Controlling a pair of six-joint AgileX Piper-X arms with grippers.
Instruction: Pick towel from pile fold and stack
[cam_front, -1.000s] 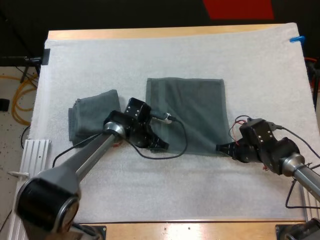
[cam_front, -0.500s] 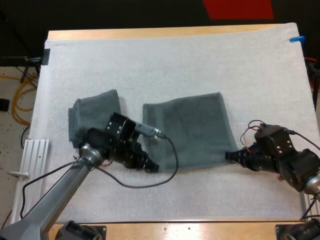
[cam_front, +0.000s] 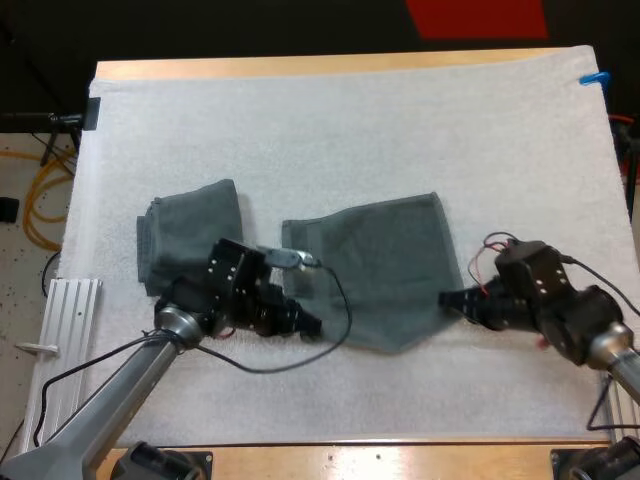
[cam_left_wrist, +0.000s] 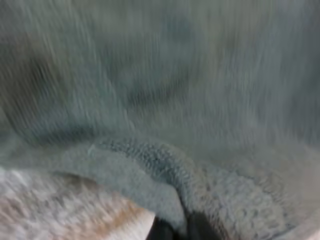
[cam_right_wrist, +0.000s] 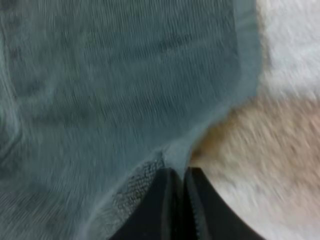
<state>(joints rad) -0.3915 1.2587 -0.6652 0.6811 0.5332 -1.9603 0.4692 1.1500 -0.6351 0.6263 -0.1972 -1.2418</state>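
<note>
Towel (cam_front: 385, 265) spread at middle of mat (cam_front: 350, 130), long axis left-right, near edge dipping toward me. My left gripper (cam_front: 312, 325) and right gripper (cam_front: 447, 298) each pinch a near corner, fingers closed.

Mat (cam_front: 350, 110) lit brightly and evenly from above, faint shadows cast under left claw (cam_front: 308, 325) and right claw (cam_front: 448, 298), towel (cam_left_wrist: 160, 100) ahead of left claw dimly lit, warm tint seen on mat beside right claw.

The left arm (cam_front: 130, 375) and right arm (cam_front: 618, 358) are silvery tubes with bulky black housings. The left hand (cam_front: 310, 325) and right hand (cam_front: 448, 298) are black, the housings perhaps dotted with pale screws.
</note>
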